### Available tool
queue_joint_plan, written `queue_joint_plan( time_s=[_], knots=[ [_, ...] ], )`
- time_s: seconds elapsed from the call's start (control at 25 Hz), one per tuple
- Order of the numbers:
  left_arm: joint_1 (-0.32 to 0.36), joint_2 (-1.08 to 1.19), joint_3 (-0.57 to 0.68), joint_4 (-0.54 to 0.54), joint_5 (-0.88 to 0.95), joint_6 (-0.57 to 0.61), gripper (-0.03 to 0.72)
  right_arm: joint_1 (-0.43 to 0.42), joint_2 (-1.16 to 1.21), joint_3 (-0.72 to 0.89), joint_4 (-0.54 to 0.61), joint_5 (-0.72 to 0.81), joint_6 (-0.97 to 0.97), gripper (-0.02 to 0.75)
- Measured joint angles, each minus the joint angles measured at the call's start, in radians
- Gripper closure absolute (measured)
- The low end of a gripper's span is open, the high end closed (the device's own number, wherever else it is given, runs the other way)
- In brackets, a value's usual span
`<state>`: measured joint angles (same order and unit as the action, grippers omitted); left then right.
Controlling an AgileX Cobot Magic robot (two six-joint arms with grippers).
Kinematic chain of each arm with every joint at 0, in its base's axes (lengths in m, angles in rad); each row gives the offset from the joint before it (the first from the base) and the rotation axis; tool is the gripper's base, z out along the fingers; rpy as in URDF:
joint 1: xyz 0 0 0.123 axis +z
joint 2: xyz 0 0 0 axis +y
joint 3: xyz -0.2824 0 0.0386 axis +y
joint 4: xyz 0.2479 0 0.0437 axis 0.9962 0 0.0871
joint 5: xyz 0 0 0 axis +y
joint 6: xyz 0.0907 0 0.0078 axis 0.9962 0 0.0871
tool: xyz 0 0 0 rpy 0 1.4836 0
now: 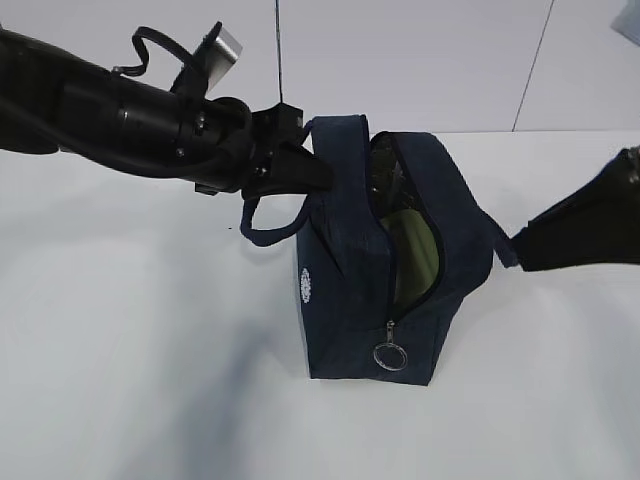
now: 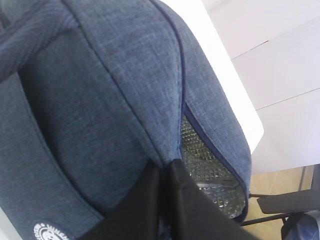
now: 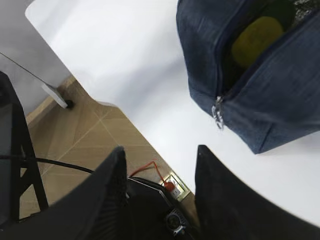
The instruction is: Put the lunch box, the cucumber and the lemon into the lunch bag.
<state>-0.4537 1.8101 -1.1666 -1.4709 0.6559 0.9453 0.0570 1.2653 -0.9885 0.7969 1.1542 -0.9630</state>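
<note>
- Navy fabric lunch bag [image 1: 400, 290] stands on the white table [image 1: 130, 350], zipper open.
- Lunch box [image 1: 412, 255], sage lid showing, and lemon [image 3: 256, 40] lie inside.
- Left gripper [image 1: 322, 172] pinches the bag's edge.
- Right gripper [image 3: 160, 165] hangs spread, holding nothing, apart from the bag.

Inside the lunch bag [image 1: 400, 270] a pale green lid shows through the zipper gap — the yellow lemon and something dark green show too. The right gripper [image 1: 575, 225] is cut off by the exterior frame's edge. The bag's white logo [image 2: 50, 232] is cropped — unreadable.
</note>
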Motion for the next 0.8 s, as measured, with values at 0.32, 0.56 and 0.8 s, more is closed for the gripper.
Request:
queue_joint_plan(
  time_s=[0.32,0.56,0.8],
  knots=[
    [0.0,0.0,0.0,0.0,-0.002,0.0,0.684,0.0,-0.173,0.319,0.222,-0.153,-0.239,0.392],
    [0.0,0.0,0.0,0.0,-0.002,0.0,0.683,0.0,-0.184,0.536,0.451,-0.247,-0.556,0.392],
    [0.0,0.0,0.0,0.0,-0.002,0.0,0.683,0.0,-0.184,0.651,0.752,-0.303,-0.909,0.392]
  ],
)
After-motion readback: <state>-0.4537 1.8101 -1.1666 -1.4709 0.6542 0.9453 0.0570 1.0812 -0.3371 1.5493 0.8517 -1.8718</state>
